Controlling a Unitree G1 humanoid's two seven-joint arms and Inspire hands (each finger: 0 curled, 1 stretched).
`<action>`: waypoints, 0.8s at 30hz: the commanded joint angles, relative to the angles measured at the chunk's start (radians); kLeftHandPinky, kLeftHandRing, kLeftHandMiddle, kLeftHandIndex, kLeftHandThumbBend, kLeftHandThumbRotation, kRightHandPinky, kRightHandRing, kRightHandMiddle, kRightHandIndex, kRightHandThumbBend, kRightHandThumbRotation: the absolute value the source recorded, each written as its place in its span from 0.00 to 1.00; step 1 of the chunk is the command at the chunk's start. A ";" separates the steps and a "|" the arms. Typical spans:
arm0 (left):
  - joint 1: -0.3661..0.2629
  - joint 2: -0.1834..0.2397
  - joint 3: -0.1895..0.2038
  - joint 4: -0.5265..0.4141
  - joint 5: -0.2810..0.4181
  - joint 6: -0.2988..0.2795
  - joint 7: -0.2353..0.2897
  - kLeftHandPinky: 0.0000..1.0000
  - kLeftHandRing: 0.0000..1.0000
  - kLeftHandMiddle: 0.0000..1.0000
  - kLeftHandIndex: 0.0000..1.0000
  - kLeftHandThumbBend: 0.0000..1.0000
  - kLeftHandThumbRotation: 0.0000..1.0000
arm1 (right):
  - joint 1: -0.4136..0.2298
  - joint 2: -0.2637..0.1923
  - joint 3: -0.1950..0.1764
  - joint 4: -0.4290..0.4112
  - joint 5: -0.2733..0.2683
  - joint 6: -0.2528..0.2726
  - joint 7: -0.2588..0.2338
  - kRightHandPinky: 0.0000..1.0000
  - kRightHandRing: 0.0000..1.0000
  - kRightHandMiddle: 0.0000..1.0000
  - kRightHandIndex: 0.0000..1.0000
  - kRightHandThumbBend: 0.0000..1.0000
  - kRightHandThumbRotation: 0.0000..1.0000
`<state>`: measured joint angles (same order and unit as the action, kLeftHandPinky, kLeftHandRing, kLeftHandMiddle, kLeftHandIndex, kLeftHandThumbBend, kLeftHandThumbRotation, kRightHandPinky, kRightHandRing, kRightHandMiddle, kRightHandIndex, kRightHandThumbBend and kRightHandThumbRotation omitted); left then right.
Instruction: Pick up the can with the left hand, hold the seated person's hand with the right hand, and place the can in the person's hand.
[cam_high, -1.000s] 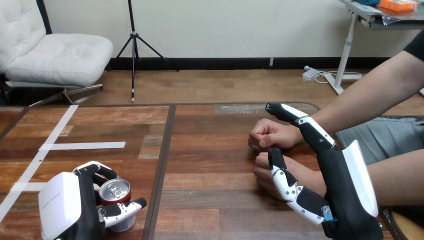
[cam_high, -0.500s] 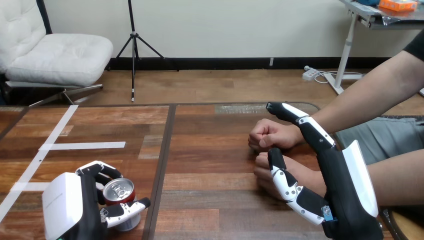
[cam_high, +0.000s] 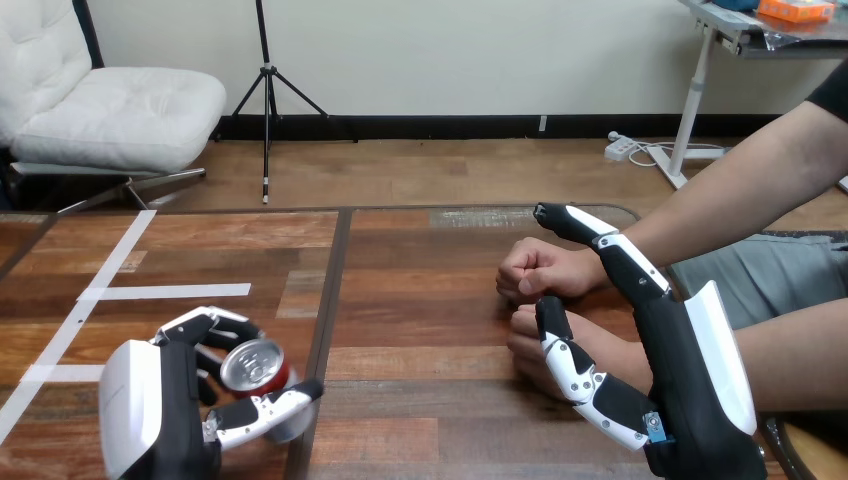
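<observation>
Head view: at near left above the brown wooden table (cam_high: 420, 300), the left hand (cam_high: 160, 410) has fingers and thumb curled round the tilted red cylindrical metal can (cam_high: 255, 365). At right, the right hand (cam_high: 690, 395) is open in a C shape, gripping nothing, beside the person's two fists (cam_high: 540, 268).

A wooden table (cam_high: 420, 300), split by a dark seam (cam_high: 330, 300) running from 12 to 6 o'clock, carries white tape strips (cam_high: 170, 291) at 9 o'clock. At 3 o'clock, the person's far hand (cam_high: 540, 268) and near hand (cam_high: 520, 345) rest closed on the wood, just beside each other.
</observation>
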<state>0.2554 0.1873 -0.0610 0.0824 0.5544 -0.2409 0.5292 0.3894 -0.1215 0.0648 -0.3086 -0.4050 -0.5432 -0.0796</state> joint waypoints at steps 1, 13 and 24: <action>-0.023 0.010 0.008 -0.092 -0.044 -0.120 -0.003 0.24 0.30 0.38 0.39 0.76 0.00 | -0.028 0.001 -0.004 -0.041 0.003 -0.009 -0.010 0.90 0.85 0.84 0.82 0.22 0.00; -0.015 0.005 0.006 -0.128 -0.130 -0.329 -0.050 0.32 0.38 0.42 0.42 0.75 0.00 | -0.034 0.002 -0.002 -0.035 0.000 -0.009 -0.011 0.90 0.85 0.84 0.83 0.23 0.00; -0.022 -0.028 0.005 -0.137 -0.165 -0.421 -0.094 0.34 0.39 0.43 0.43 0.75 0.00 | -0.037 0.003 0.000 -0.036 -0.005 -0.003 -0.009 0.89 0.85 0.84 0.83 0.23 0.00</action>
<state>0.2928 0.1771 -0.0617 0.0040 0.4061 -0.6177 0.4452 0.3893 -0.1213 0.0649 -0.3086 -0.4061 -0.5432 -0.0797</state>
